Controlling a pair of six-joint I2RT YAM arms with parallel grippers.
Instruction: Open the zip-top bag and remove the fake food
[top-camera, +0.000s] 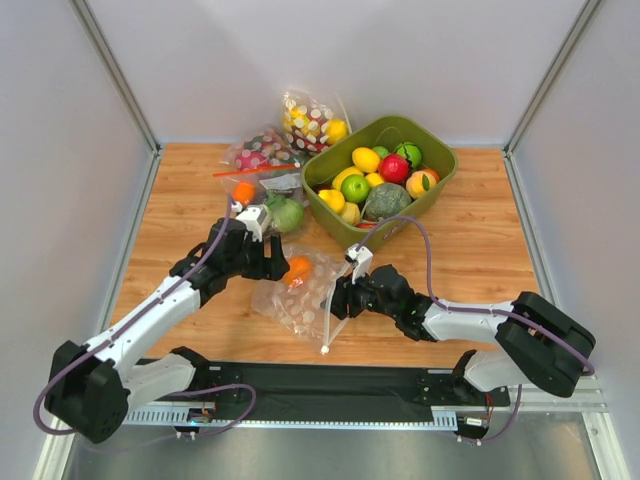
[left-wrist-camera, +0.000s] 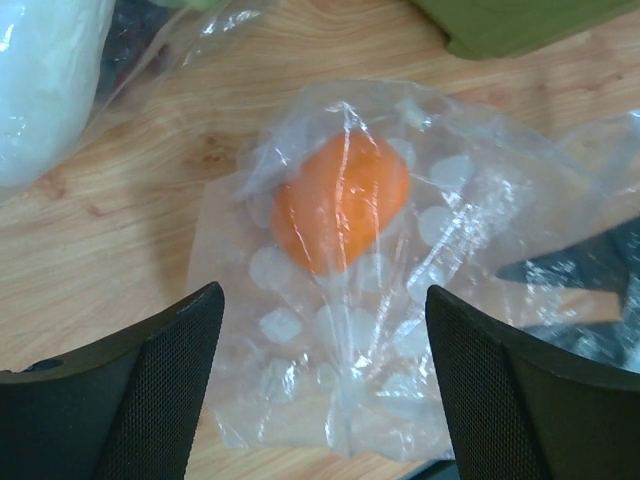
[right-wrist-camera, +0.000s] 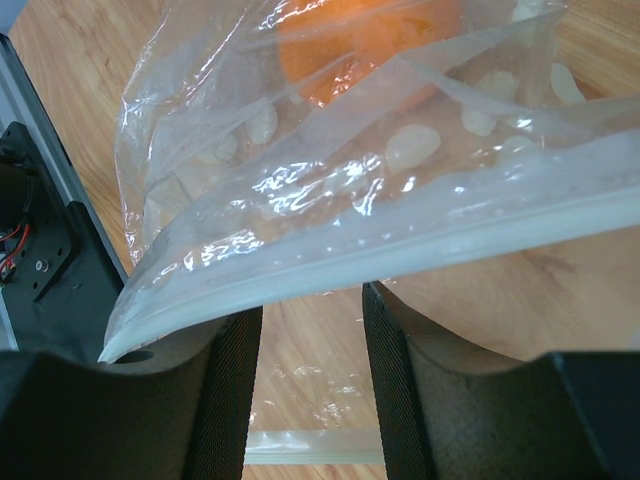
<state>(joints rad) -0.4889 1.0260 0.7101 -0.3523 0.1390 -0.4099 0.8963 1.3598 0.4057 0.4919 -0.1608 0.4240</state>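
Your left tool (left-wrist-camera: 325, 310), spread, has the fake food (left-wrist-camera: 340, 200) dead ahead inside the zip-top bag (left-wrist-camera: 470, 190); right tool (right-wrist-camera: 312, 305) at zip strip (right-wrist-camera: 420, 245), grip unclear.

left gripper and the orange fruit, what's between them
Only clear film of the zip-top bag, around the orange fruit ahead of the open left gripper; left wrist view shows it.

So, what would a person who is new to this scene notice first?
Probably the bright orange fruit inside the dotted clear bag at the middle of the table, with the left gripper and the right gripper at its two sides. Next, the green bin heaped with colourful fruit at the back right.
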